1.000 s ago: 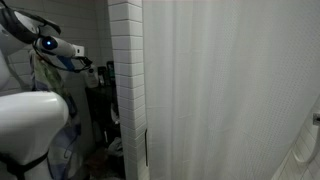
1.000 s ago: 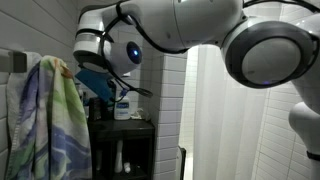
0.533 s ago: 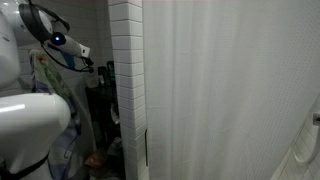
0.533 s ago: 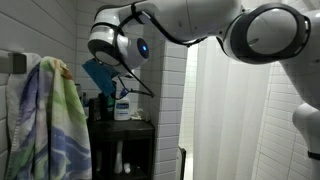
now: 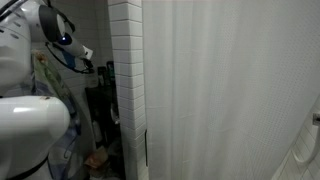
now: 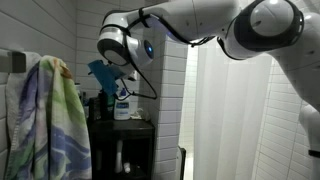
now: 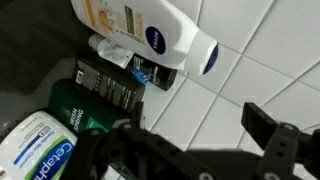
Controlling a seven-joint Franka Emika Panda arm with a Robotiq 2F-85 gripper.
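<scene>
**Open gripper over a crowded bathroom shelf**

The room is a bathroom. White tiles [image 5: 125, 60] cover the corner pillar, and a pale shower curtain [image 5: 230, 90] fills the side from 12 to 4 o'clock in both exterior views. At 8 o'clock in an exterior view, a dark cabinet [image 6: 135, 126] stands against the wall with toiletries on top. A streaked green and blue towel [image 6: 50, 120] hangs just beside it, at 9 o'clock.

Only the exterior views show the curtain, the towel and the arm reaching in from above. Only the wrist view shows the toiletries up close. The gripper [image 7: 195, 148] stands wide with nothing between its fingers and bare tile behind the gap.

The white lotion bottle [image 7: 135, 25] sits at 11 o'clock in that picture, against the tile and well apart from the fingers. Its long axis runs from 10 to 4 o'clock, and its blue cap [image 7: 206, 56] points toward 4. A dark box [image 7: 110, 82], a green bottle [image 7: 85, 112] and a Cetaphil bottle [image 7: 38, 150] crowd toward 8 o'clock
</scene>
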